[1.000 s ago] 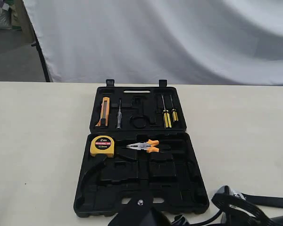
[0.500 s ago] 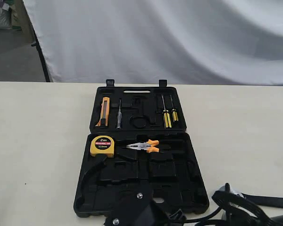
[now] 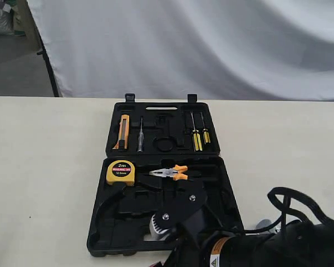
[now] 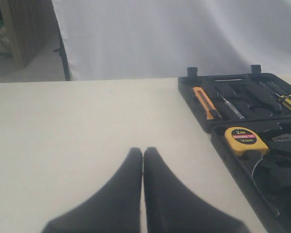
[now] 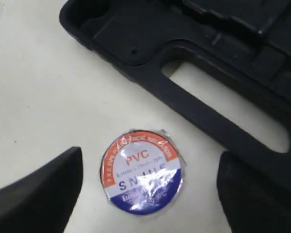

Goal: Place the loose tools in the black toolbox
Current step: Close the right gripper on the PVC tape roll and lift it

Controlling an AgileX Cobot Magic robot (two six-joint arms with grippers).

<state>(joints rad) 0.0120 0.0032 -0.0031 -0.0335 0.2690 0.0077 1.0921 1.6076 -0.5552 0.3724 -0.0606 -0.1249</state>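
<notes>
Currently one tape roll on the counter, right gripper wide open over it. Left gripper closed, empty. Toolbox holds one tape measure, one pliers.

Glossy, crinkled plastic film wraps the tape roll; the toolbox is matt moulded plastic, the table smooth.
</notes>
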